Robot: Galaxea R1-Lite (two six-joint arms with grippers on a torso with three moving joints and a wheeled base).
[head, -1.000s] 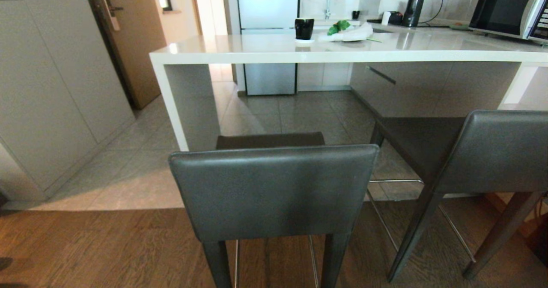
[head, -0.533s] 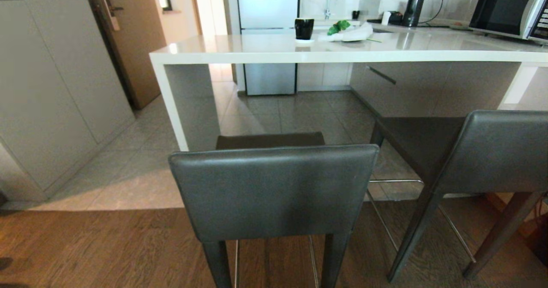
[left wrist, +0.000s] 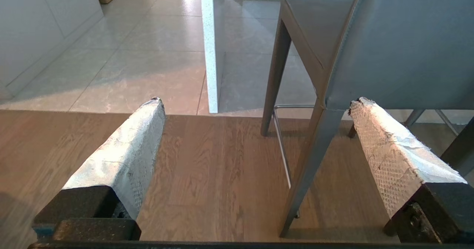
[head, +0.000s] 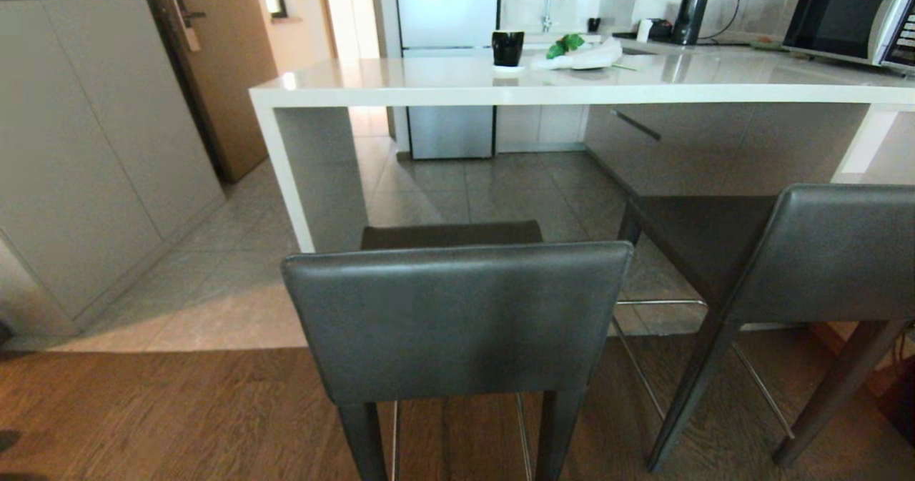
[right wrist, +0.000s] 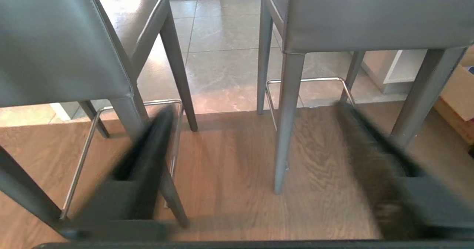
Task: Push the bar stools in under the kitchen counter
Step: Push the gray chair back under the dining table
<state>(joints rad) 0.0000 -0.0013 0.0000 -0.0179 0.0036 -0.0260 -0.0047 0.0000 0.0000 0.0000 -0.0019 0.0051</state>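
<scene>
Both pincers hang low over the wood floor (head: 179, 409), the left pincer (left wrist: 255, 103) and right pincer (right wrist: 255, 110) released and empty. Ahead, two bar stools, the nearer stool (head: 457, 316) and right stool (head: 779, 252), stand pulled out, backrests toward the robot, seats facing the counter (head: 572, 84), which runs left to right.

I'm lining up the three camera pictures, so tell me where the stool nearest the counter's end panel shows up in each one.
Head view: the stool is bottom centre, backrest toward the camera.
Left wrist view: its backrest fills the upper right, beyond the open left gripper.
Right wrist view: it is on the left edge.
Shared landmark: the line where wooden floor meets tiles.
</scene>
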